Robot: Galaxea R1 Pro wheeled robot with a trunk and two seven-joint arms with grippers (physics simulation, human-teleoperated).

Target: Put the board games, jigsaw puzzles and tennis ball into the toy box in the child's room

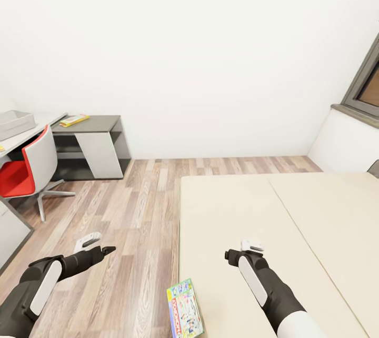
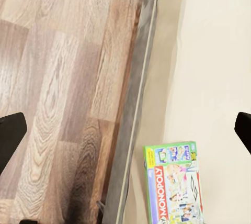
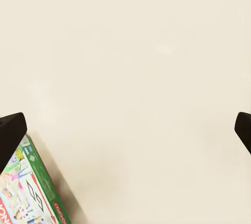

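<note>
A board game (image 1: 185,309) is seen lying flat on the bed (image 1: 295,232), at its near left corner beside the edge. The left gripper (image 1: 97,246) is held wide open over the wooden floor (image 1: 137,222); the right gripper (image 1: 243,249) is held wide open above the mattress. The toy box (image 1: 15,122) sits on the table (image 1: 37,125) far left.

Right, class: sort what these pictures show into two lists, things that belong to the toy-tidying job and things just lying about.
Job:
- Monopoly board game, lying on the bed near its edge
- toy box on the table
- yellow flat box on the lower dark section, likely another game

Lying about:
- red and grey chair
- window
- wooden floor
</note>
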